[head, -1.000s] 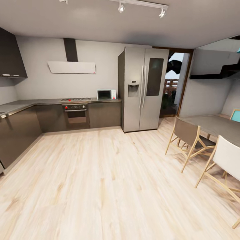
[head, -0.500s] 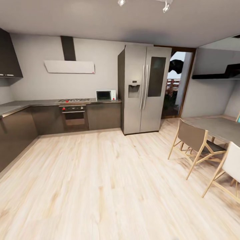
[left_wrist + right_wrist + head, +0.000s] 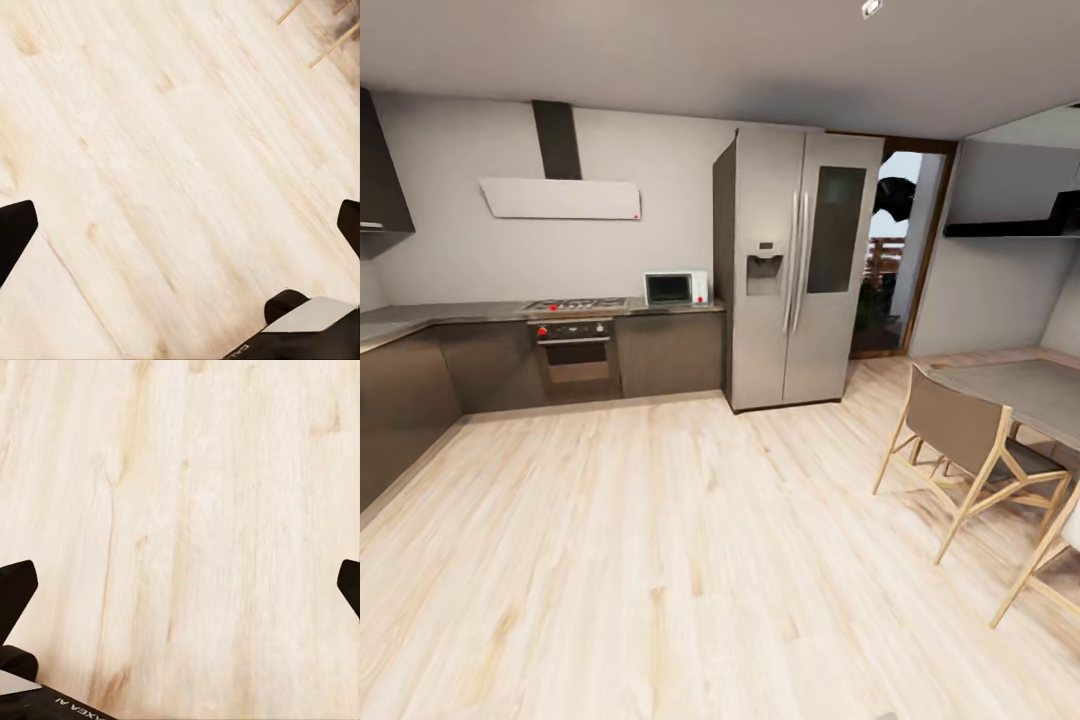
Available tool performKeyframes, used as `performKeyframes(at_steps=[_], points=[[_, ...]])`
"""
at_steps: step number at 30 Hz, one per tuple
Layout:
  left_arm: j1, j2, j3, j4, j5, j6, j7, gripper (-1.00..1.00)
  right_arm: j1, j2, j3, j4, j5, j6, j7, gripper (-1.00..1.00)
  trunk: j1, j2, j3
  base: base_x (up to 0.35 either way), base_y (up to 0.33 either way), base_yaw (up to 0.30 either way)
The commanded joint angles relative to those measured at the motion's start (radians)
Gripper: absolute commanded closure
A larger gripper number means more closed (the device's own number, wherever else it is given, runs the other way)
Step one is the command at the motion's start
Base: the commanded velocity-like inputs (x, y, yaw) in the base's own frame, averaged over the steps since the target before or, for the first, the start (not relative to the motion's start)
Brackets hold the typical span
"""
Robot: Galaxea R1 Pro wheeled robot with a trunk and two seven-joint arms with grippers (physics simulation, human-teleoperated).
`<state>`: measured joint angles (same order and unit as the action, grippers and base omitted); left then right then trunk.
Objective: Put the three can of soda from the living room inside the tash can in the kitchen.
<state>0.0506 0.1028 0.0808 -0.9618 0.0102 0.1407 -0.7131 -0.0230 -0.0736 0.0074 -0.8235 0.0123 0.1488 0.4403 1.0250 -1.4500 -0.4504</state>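
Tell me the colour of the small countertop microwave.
White casing, dark door, on the small countertop microwave; clearest in the head view.

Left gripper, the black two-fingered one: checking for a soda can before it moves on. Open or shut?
Open and empty. The left gripper's black fingertips sit at opposite edges, with bare light wood floor between.

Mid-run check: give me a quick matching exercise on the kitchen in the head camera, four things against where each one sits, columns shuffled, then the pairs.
Things:
1. microwave
2. fridge
3. chair
4. range hood

Places:
A. on the wall above the stove
B. beside the table, at the view's right
C. on the counter, next to the fridge
D. standing between the counter and the doorway

Pairs: 1-C, 2-D, 3-B, 4-A
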Motion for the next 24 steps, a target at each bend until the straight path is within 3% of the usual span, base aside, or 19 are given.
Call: performKeyframes(at_steps=[1, 24], points=[[0.000, 0.000, 0.000, 0.000, 0.000, 0.000, -0.003, -1.00, 0.000, 0.000, 0.000, 0.000, 0.000, 0.000, 0.000, -1.00, 0.000, 0.000, 0.000, 0.348, 0.000, 0.000], [0.000, 0.000, 0.000, 0.000, 0.000, 0.000, -0.014, -1.00, 0.000, 0.000, 0.000, 0.000, 0.000, 0.000, 0.000, -1.00, 0.000, 0.000, 0.000, 0.348, 0.000, 0.000]])
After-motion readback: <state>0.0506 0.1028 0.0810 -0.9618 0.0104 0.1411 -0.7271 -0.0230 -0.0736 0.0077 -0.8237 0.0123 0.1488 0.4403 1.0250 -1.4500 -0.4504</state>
